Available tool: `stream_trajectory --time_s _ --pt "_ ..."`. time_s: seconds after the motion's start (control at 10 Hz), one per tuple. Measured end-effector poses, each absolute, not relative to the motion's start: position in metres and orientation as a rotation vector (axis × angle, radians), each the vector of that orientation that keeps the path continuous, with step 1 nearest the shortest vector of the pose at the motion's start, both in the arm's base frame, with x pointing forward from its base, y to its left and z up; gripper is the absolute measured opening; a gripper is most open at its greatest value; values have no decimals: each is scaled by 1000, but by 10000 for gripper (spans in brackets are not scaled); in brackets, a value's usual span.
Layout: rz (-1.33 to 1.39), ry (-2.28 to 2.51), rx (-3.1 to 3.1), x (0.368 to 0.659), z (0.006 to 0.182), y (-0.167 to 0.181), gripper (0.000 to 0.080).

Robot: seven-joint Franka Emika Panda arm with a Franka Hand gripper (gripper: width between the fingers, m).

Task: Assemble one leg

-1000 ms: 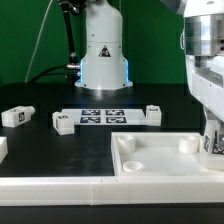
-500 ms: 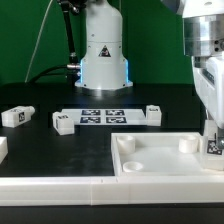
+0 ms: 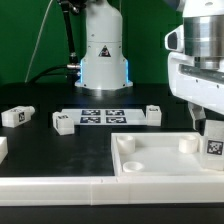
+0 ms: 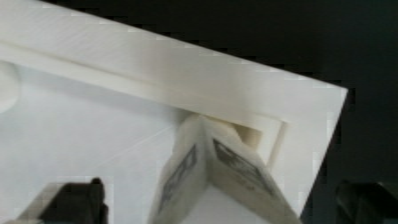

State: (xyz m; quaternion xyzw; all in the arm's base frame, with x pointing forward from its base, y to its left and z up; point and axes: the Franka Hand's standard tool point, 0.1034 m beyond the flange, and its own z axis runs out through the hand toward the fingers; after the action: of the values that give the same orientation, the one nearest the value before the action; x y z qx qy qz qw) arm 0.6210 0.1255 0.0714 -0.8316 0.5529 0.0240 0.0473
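A small white leg [image 3: 213, 143] with a black-and-white marker tag stands upright in the corner socket of the large white panel [image 3: 150, 163] at the exterior view's right. My gripper [image 3: 208, 126] hangs just above it. In the wrist view the leg [image 4: 222, 170] rises between my two dark fingertips [image 4: 75, 203], with a gap on each side of it. My gripper [image 4: 217, 206] is open and not touching the leg. The panel's corner rim [image 4: 267, 95] shows around the leg's foot.
Three loose white legs [image 3: 18, 115] [image 3: 63, 122] [image 3: 153, 112] lie on the black table behind the panel. The marker board [image 3: 100, 116] lies between them. The robot's base [image 3: 104, 55] stands at the back. Another white part [image 3: 2, 148] shows at the left edge.
My gripper has opened above the panel's right corner. The leg, held by the hand before, now stands free in the corner socket with its tag showing.
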Motion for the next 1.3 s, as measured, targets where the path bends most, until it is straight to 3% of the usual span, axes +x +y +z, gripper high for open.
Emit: stream_trajectory --time_s 1.0,1.1,1.2,1.3 --pt "27 273 -3087 622 73 122 649" --pt "28 307 -3084 622 73 122 627" --pt "28 307 -3084 622 73 122 483" --pt "28 307 -3084 622 73 122 483"
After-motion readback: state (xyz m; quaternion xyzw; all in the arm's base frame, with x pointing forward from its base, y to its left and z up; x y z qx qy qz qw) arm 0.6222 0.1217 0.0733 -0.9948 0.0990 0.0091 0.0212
